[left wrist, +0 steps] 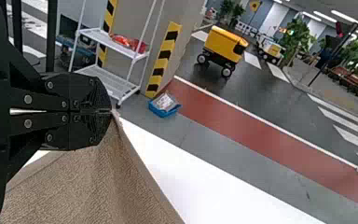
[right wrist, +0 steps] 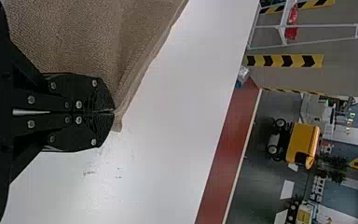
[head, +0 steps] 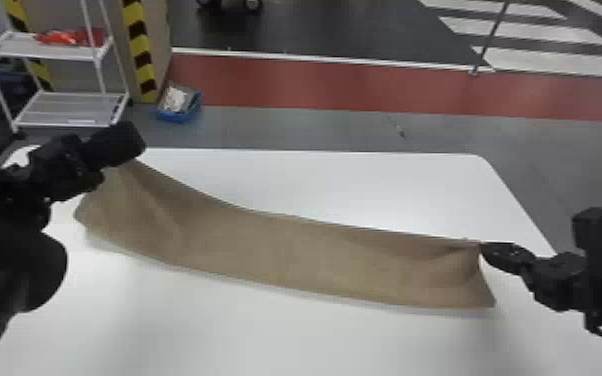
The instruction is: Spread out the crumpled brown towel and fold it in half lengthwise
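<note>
The brown towel hangs stretched between both grippers as a long band across the white table. At its far left corner is my left gripper, its fingertips hidden there behind the wrist. In the left wrist view the left gripper is shut on a corner of the towel. My right gripper holds the towel's right upper corner. The right wrist view has the right gripper shut on the towel, with a small tip poking past the fingers.
White tabletop extends behind and in front of the towel, with the table's far edge beyond. On the floor past it stand a white shelf rack and a blue bin, at the back left.
</note>
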